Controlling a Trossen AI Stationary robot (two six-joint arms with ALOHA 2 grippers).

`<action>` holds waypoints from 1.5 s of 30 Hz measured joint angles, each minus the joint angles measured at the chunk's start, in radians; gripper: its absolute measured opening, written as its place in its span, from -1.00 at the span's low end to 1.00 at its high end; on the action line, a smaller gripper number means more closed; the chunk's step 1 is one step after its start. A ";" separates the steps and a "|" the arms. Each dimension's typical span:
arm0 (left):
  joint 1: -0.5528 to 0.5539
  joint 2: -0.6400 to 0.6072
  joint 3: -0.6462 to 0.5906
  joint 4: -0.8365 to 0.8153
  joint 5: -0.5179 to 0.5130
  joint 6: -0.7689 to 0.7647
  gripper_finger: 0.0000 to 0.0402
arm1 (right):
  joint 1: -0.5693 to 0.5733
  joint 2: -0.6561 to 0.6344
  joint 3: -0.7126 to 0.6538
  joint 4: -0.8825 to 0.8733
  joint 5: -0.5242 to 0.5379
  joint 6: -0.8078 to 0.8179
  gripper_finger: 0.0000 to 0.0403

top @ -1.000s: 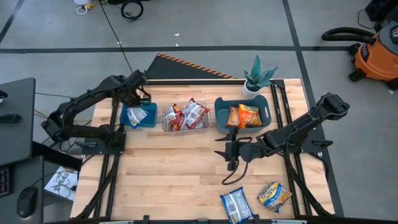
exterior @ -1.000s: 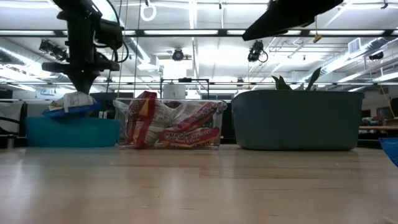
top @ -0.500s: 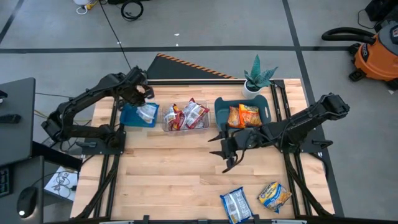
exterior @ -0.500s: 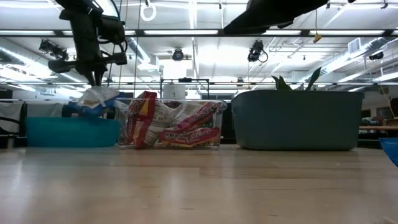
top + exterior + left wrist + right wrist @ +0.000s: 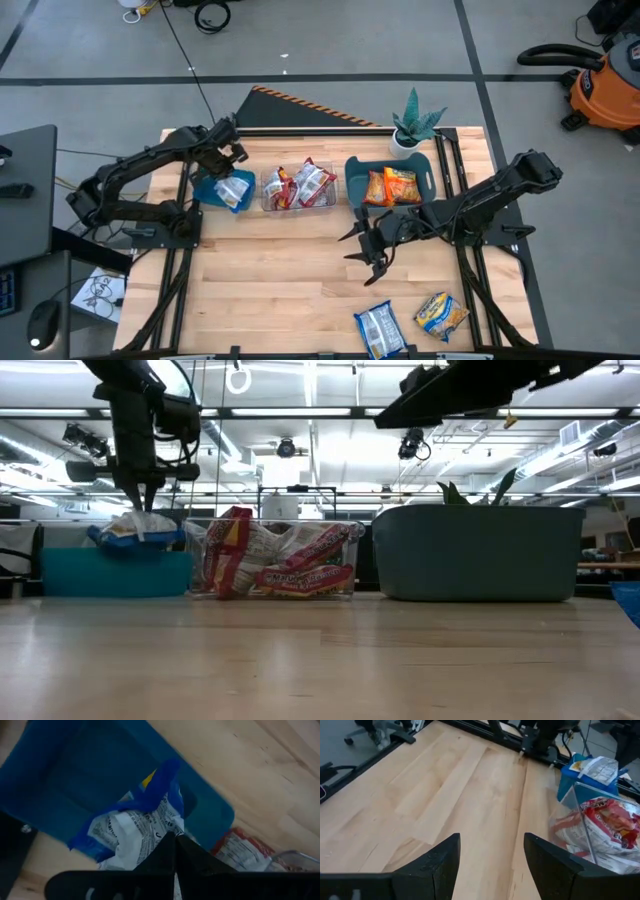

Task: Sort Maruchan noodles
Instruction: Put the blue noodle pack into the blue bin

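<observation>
Packet (image 5: 233,190) lowered onto bin (image 5: 207,190) | left gripper (image 5: 174,851) clenched | right gripper (image 5: 490,862) spread

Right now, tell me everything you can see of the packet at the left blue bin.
The blue-and-white noodle packet is crinkly plastic with a yellow patch and dark print on its white face. It lies crumpled and tilted on the small blue bin, poking above the rim. The left gripper, shut, is right at the packet's top; whether it pinches the plastic is unclear.

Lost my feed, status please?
Left gripper shut above blue bin, blue packet lying there. Right gripper open mid-table. Two packets unsorted.
</observation>
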State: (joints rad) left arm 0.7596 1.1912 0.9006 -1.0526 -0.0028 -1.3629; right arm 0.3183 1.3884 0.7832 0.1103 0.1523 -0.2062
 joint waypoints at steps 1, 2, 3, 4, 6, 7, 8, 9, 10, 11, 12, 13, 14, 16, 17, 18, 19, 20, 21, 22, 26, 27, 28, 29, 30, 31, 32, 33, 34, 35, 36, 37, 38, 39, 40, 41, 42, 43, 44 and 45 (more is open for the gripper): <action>-0.007 0.000 -0.012 0.014 -0.009 -0.019 -0.97 | 0.000 0.000 -0.013 0.017 -0.002 0.001 0.11; -0.011 0.000 -0.022 0.024 -0.015 -0.036 -0.97 | 0.000 0.000 -0.026 0.032 -0.009 0.001 0.11; -0.012 0.000 -0.030 0.032 -0.022 -0.044 -0.97 | 0.000 0.000 -0.038 0.050 -0.018 0.001 0.11; -0.011 0.000 -0.037 0.043 -0.027 -0.048 -0.97 | 0.000 0.000 -0.047 0.068 -0.027 0.003 0.11; -0.011 0.000 -0.044 0.068 -0.039 -0.056 -0.96 | 0.000 0.000 -0.061 0.091 -0.044 0.013 0.11; -0.011 0.000 -0.044 0.071 -0.046 -0.057 -0.94 | 0.000 0.000 -0.067 0.092 -0.048 0.015 0.11; -0.011 0.000 -0.044 0.070 -0.055 -0.052 -0.92 | 0.000 0.000 -0.073 0.093 -0.049 0.015 0.11; -0.011 0.000 -0.044 0.068 -0.064 -0.041 -0.89 | 0.000 0.000 -0.077 0.096 -0.049 0.015 0.11; -0.011 0.000 -0.044 0.068 -0.073 -0.034 -0.86 | 0.000 0.000 -0.080 0.099 -0.049 0.014 0.11; -0.011 0.000 -0.044 0.067 -0.081 -0.024 -0.82 | 0.000 0.000 -0.083 0.101 -0.050 0.014 0.11; -0.010 0.000 -0.044 0.062 -0.087 -0.021 -0.77 | 0.000 0.000 -0.088 0.105 -0.049 0.014 0.11; -0.010 0.000 -0.044 0.058 -0.090 -0.020 -0.72 | 0.000 0.000 -0.093 0.108 -0.050 0.014 0.11; -0.010 0.000 -0.044 0.056 -0.093 -0.019 -0.68 | 0.000 0.000 -0.097 0.116 -0.050 0.013 0.11; -0.010 0.000 -0.044 0.053 -0.092 -0.011 -0.57 | 0.000 0.000 -0.104 0.147 -0.050 0.013 0.11; -0.010 0.000 -0.044 0.053 -0.089 0.003 -0.51 | 0.000 0.000 -0.106 0.160 -0.050 0.013 0.11; -0.008 0.000 -0.044 0.052 -0.087 0.017 -0.46 | 0.000 0.000 -0.107 0.161 -0.050 0.013 0.11; -0.003 -0.002 -0.042 0.047 -0.083 0.041 -0.40 | 0.000 0.000 -0.107 0.161 -0.050 0.013 0.11; 0.005 -0.002 -0.037 0.037 -0.077 0.072 -0.36 | 0.000 0.000 -0.108 0.162 -0.050 0.013 0.11; 0.012 -0.002 -0.028 0.034 -0.068 0.122 -0.32 | 0.000 0.000 -0.108 0.165 -0.050 0.013 0.11; 0.017 -0.002 -0.017 0.040 -0.053 0.177 -0.28 | 0.000 0.000 -0.108 0.165 -0.050 0.012 0.11; 0.012 -0.003 0.025 0.069 0.048 0.444 -0.25 | -0.012 -0.001 -0.108 0.161 -0.050 -0.006 0.10; 0.000 -0.003 0.036 0.081 0.079 0.513 -0.25 | -0.016 -0.003 -0.108 0.158 -0.050 -0.007 0.10; -0.016 -0.003 0.048 0.086 0.109 0.575 -0.27 | -0.021 -0.008 -0.108 0.154 -0.050 -0.007 0.09; -0.038 -0.003 0.060 0.089 0.129 0.628 -0.28 | -0.027 -0.017 -0.108 0.146 -0.050 -0.007 0.07; -0.067 -0.003 0.069 0.092 0.133 0.671 -0.29 | -0.031 -0.029 -0.108 0.132 -0.050 -0.007 0.06; -0.100 -0.003 0.078 0.104 0.125 0.714 -0.29 | -0.036 -0.044 -0.108 0.117 -0.049 -0.007 0.05; -0.137 -0.003 0.085 0.124 0.102 0.757 -0.29 | -0.038 -0.062 -0.108 0.098 -0.046 -0.006 0.04; -0.176 -0.003 0.089 0.154 0.072 0.799 -0.29 | -0.040 -0.083 -0.108 0.073 -0.045 -0.005 0.02; -0.216 -0.007 0.089 0.187 0.035 0.845 -0.29 | -0.042 -0.105 -0.108 0.053 -0.045 0.002 0.01; -0.255 -0.009 0.089 0.218 -0.002 0.888 -0.29 | -0.045 -0.128 -0.108 0.033 -0.045 0.014 0.01; -0.298 -0.010 0.089 0.253 -0.038 0.934 -0.29 | -0.047 -0.150 -0.108 0.016 -0.044 0.027 0.00; -0.335 -0.009 0.089 0.290 -0.069 0.981 -0.29 | -0.048 -0.171 -0.108 -0.002 -0.044 0.042 -0.01; -0.369 -0.009 0.089 0.323 -0.103 1.035 -0.29 | -0.048 -0.189 -0.108 -0.022 -0.043 0.054 -0.01; -0.399 -0.009 0.089 0.350 -0.132 1.089 -0.29 | -0.048 -0.202 -0.107 -0.043 -0.042 0.067 -0.01; -0.425 -0.009 0.089 0.374 -0.157 1.127 -0.29 | -0.048 -0.211 -0.107 -0.066 -0.042 0.079 -0.01; -0.450 -0.009 0.089 0.386 -0.175 1.143 -0.29 | -0.048 -0.214 -0.107 -0.088 -0.042 0.097 -0.01; -0.472 -0.009 0.089 0.394 -0.185 1.146 -0.30 | -0.048 -0.214 -0.107 -0.109 -0.042 0.115 -0.01; -0.489 -0.009 0.089 0.404 -0.188 1.147 -0.30 | -0.047 -0.210 -0.107 -0.130 -0.042 0.130 -0.02; -0.503 -0.009 0.089 0.414 -0.182 1.152 -0.30 | -0.047 -0.202 -0.107 -0.151 -0.042 0.145 -0.02; -0.516 -0.009 0.089 0.420 -0.172 1.166 -0.30 | -0.047 -0.192 -0.103 -0.182 -0.043 0.156 -0.02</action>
State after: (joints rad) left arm 0.2437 1.1820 0.9901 -0.6328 -0.1751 -0.1965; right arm 0.2714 1.1965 0.6798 -0.0717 0.1095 -0.0502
